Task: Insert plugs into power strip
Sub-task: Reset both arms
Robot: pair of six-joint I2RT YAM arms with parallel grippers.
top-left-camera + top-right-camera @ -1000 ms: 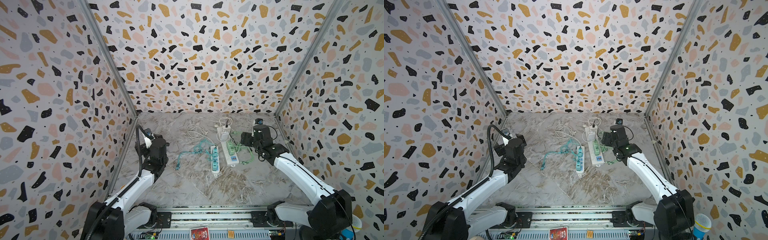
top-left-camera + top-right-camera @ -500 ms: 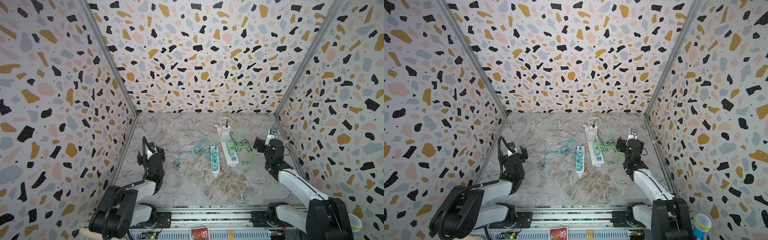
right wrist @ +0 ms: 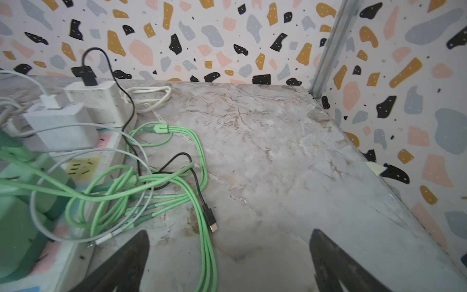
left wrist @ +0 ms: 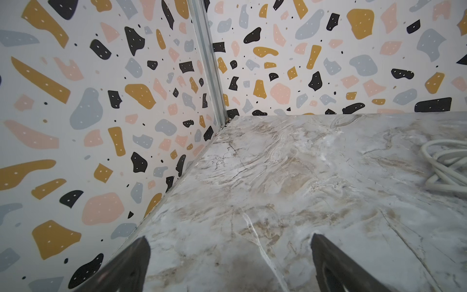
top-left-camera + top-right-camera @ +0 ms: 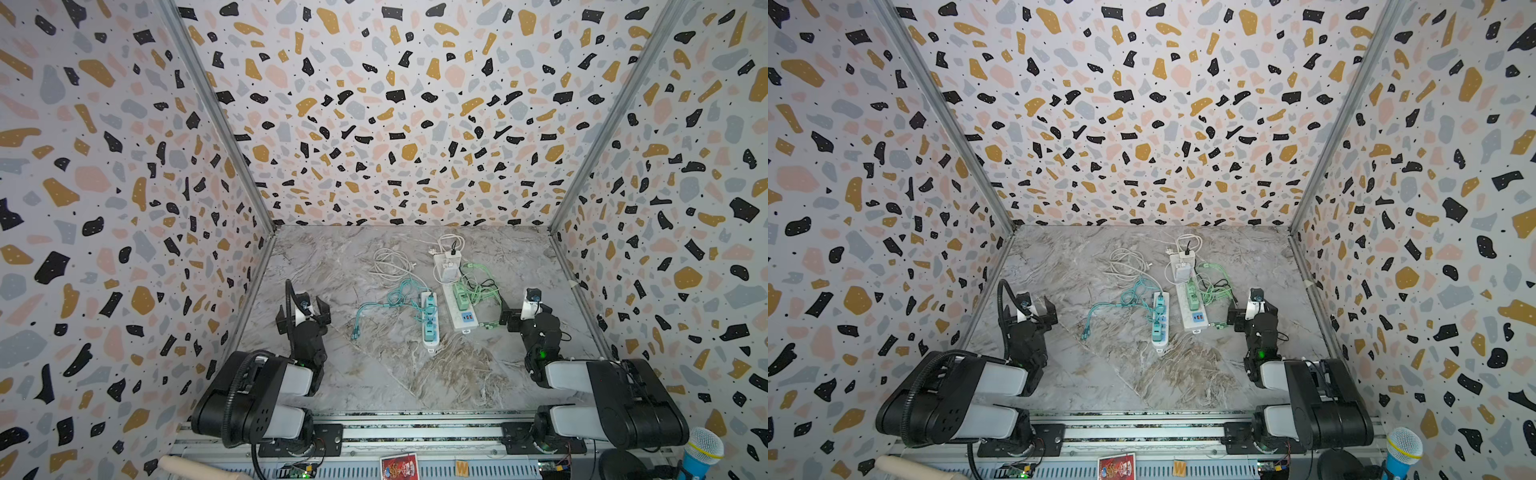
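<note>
Two white power strips lie mid-table in both top views. The short power strip (image 5: pixel 430 322) (image 5: pixel 1158 320) carries two teal plugs (image 5: pixel 430 332). The long power strip (image 5: pixel 464 320) (image 3: pixel 83 166) carries two white plugs (image 5: pixel 449 270) (image 3: pixel 98 101) and mint green plugs (image 5: pixel 460 298) (image 3: pixel 38 172), all seated in sockets. My left gripper (image 5: pixel 303 318) (image 4: pixel 228 240) stands open over bare marble by the left wall. To the right of the long strip, my right gripper (image 5: pixel 524 318) (image 3: pixel 228 233) is open and empty, with green cable (image 3: pixel 197 197) near one finger.
Loose cables spread around the strips: a white coil (image 5: pixel 390 266) (image 4: pixel 444 166), a teal cable (image 5: pixel 374 311) and a black USB lead (image 3: pixel 209 220). Patterned walls close in the left, right and back. Both arms are folded back near the front rail (image 5: pixel 415 432).
Both arms drew back toward the front rail and folded low. The right gripper left the long strip and finished opening.
</note>
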